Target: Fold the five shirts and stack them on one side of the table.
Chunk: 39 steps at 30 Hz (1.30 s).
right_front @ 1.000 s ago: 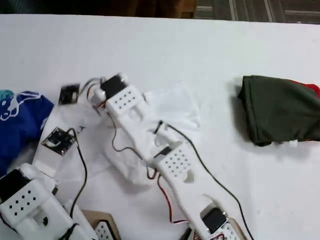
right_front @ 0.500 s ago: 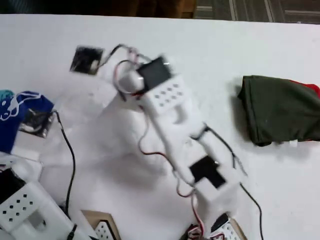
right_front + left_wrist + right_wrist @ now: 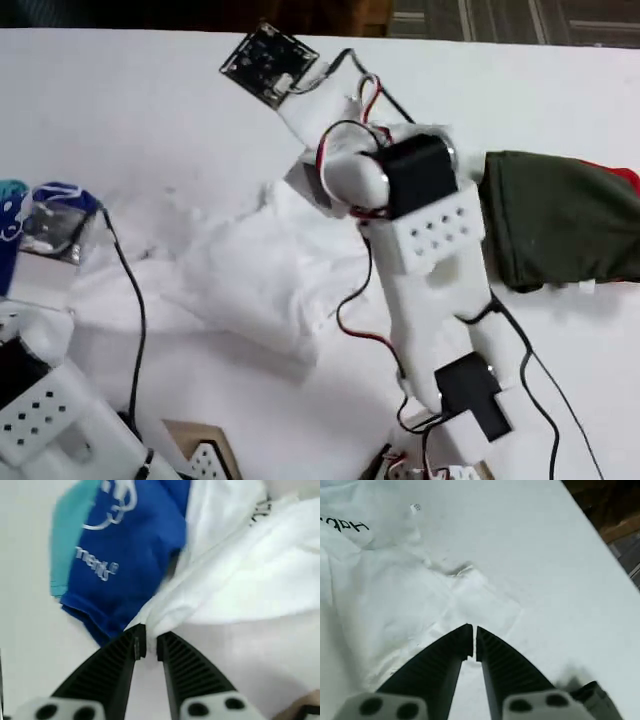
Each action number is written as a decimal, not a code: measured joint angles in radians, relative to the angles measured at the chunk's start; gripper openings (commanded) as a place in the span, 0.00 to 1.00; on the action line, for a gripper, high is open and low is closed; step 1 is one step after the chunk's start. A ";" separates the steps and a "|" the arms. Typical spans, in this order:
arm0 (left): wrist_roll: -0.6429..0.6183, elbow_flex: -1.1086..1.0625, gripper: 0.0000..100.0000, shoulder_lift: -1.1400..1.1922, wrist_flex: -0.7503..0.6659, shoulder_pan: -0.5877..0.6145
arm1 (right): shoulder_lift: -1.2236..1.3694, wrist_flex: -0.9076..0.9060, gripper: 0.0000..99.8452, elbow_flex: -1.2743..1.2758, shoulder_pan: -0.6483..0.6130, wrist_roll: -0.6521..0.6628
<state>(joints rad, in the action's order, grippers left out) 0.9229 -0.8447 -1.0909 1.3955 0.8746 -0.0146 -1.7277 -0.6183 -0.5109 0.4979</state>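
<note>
Two arms on one white shirt (image 3: pixel 250 270), mid-bench (image 3: pixel 120 110).
Item 1, white shirt: crumpled and unfolded, spread from bench centre toward the left side, its edge against item 2. Item 2, blue shirt (image 3: pixel 130 545): folded, w/ teal trim and white print, at the left edge. Item 3, dark green shirt (image 3: pixel 560 215): folded, at the right side, lying on sth red (image 3: pixel 622 176), apart from item 1. Left gripper (image 3: pixel 150 639): low by the blue shirt, fingers pinched on the white shirt's hem. Right gripper (image 3: pixel 473 642): over the white shirt's far part, fingers pressed nearly together; poss. a bit of white cloth between them, can't say for sure.
</note>
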 measured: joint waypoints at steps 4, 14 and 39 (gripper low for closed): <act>0.006 -0.094 0.03 0.000 -0.035 -0.011 | 0.127 0.112 0.02 0.135 0.000 -0.054; 0.006 -0.195 0.03 0.000 -0.044 -0.086 | 0.709 0.112 0.15 -0.173 0.000 -0.084; 0.006 -0.236 0.03 0.000 -0.064 -0.091 | 1.091 -0.018 0.16 -0.598 -0.094 -0.054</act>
<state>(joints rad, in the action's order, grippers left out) 0.9291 -1.0810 -1.0909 1.3311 0.7841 1.0764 -1.7461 -1.2167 -0.6045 0.4442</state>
